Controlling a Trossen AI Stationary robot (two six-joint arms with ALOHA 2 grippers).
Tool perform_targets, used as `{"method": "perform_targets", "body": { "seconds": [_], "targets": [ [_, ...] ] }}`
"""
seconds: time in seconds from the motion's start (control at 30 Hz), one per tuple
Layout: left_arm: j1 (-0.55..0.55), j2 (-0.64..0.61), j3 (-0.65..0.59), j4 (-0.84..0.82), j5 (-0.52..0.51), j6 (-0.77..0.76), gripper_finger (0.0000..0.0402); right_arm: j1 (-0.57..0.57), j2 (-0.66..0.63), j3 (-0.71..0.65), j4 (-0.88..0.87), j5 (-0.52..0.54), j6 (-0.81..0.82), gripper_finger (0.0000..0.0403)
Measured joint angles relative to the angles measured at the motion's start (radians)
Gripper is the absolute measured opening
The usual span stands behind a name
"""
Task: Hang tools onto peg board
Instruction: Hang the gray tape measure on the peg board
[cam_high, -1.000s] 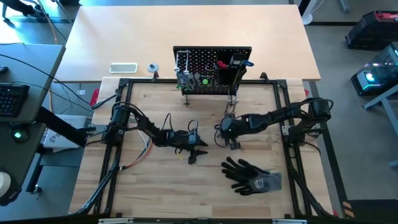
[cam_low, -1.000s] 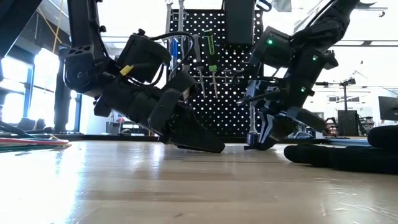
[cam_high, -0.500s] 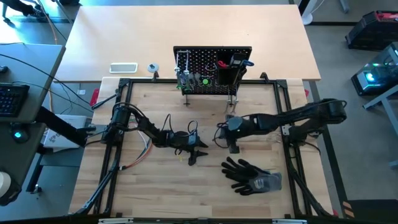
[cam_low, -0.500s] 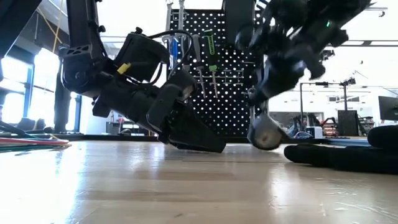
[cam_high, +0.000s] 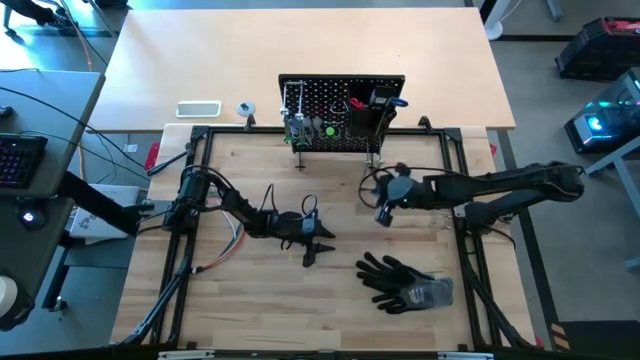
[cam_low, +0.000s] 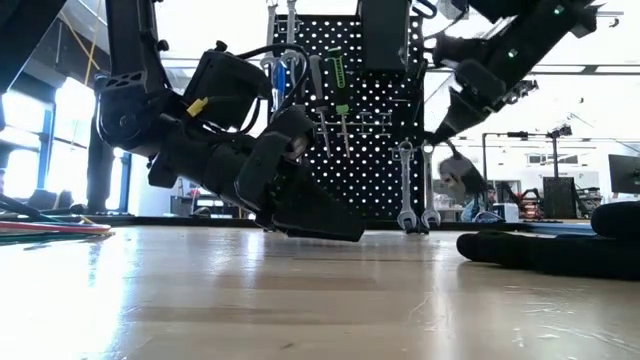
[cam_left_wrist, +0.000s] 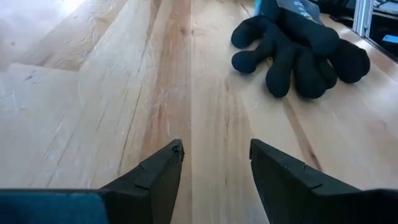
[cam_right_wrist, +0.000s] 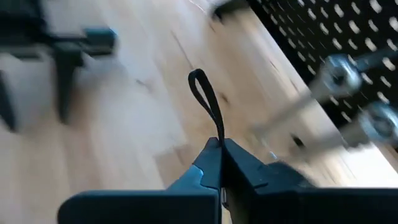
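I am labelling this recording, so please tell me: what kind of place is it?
Probably a robotics lab or workshop. A wooden table framed by black rails holds two robot arms and a peg board hung with tools. Desks with a keyboard and cables stand beside it, and more equipment stands in the room behind.

Black perforated peg board (cam_high: 340, 112), upper centre of the overhead view: one
Dark robot arms, left and right of middle: two
Black gloves (cam_high: 405, 281), lower right: one pile
Silver wrenches (cam_low: 416, 190) hanging, low view: two
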Motion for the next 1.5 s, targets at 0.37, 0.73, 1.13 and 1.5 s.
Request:
{"method": "perform_targets", "body": {
  "seconds": [0.37, 0.73, 1.13, 1.5],
  "targets": [
    [0.0, 0.0, 0.0, -0.008, -0.001, 0.038, 0.0182, 0.036, -0.003, 0.0, -0.181, 0.21, 0.116, 0.0],
    [0.001, -0.002, 0.0, -0.033, -0.002, 0.096, 0.0182, 0.105, -0.004, 0.0, -0.259, 0.437, 0.217, 0.0],
    [0.007, -0.002, 0.0, -0.019, -0.012, 0.118, 0.0182, 0.171, -0.004, -0.052, -0.051, 0.519, 0.223, 0.0],
    [0.006, -0.002, 0.0, -0.025, -0.012, 0.118, 0.0182, 0.171, -0.004, -0.216, 0.236, 0.573, 0.203, 0.0]
  ]
}}
